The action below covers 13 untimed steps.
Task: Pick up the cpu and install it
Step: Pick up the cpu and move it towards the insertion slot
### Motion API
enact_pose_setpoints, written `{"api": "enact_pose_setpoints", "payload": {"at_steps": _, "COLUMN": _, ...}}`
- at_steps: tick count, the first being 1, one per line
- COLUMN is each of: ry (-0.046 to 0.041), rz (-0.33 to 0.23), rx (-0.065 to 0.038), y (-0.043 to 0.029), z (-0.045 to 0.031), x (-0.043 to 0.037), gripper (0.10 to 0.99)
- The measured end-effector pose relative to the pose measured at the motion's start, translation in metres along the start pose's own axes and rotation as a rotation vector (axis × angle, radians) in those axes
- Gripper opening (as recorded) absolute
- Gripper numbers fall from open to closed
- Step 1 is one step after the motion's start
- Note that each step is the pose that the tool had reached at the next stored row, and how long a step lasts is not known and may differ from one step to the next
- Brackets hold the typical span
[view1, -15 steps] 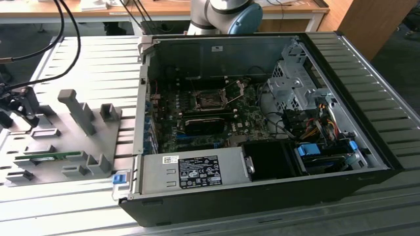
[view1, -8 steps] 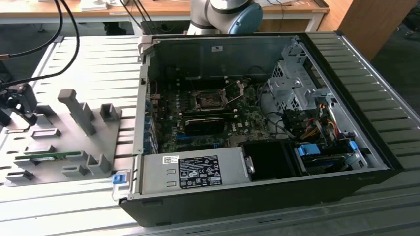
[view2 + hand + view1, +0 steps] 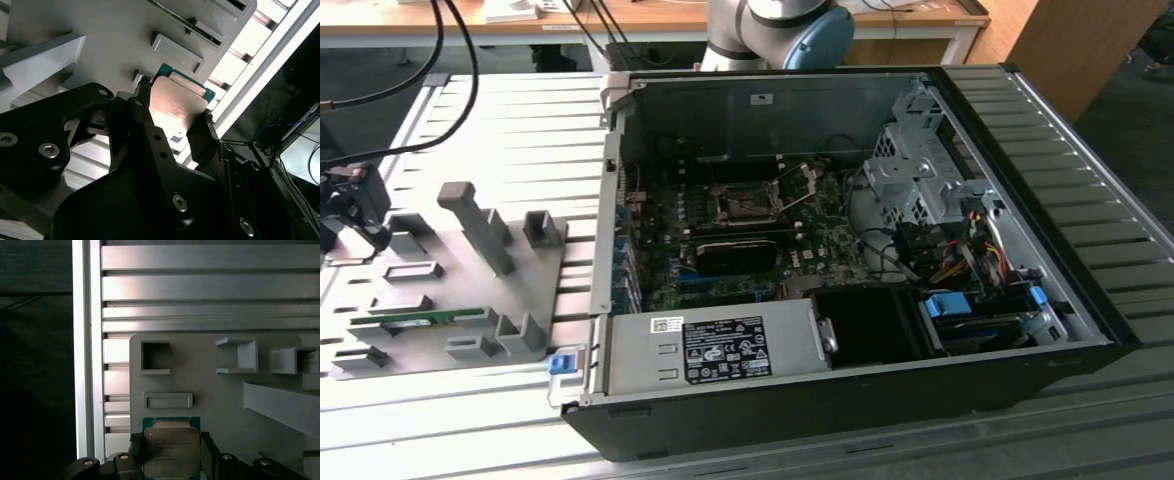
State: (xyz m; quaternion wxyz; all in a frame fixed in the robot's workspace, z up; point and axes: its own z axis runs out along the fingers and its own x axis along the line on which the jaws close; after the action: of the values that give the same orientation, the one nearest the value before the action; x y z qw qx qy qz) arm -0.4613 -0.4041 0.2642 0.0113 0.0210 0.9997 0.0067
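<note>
The cpu (image 3: pixel 171 450) is a small square chip with a silvery top and a thin green rim, and it sits between my gripper's black fingers (image 3: pixel 207 449) just over the grey fixture plate (image 3: pixel 210 400). In the second wrist view the cpu (image 3: pixel 177 102) has one finger (image 3: pixel 142 97) against each of two opposite edges, so my gripper (image 3: pixel 175 110) is shut on it. In the exterior view my gripper (image 3: pixel 354 225) is at the far left, over the fixture plate (image 3: pixel 454 300). The motherboard's socket (image 3: pixel 750 205) lies uncovered inside the open computer case (image 3: pixel 854 400).
Grey fixture blocks and a tall post (image 3: pixel 478 225) rise from the plate. A narrow green circuit strip (image 3: pixel 420 320) lies near the plate's front. The case's left wall (image 3: pixel 607 200) stands between plate and motherboard. A power supply (image 3: pixel 714 350) and cables (image 3: pixel 961 250) crowd the case.
</note>
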Motion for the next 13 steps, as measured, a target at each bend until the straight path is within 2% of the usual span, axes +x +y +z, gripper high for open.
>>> {"api": "enact_pose_setpoints", "payload": {"at_steps": 13, "ry": 0.0, "rz": 0.0, "rx": 0.0, "y": 0.0002, "z": -0.0113, "x": -0.0003, "gripper": 0.541}}
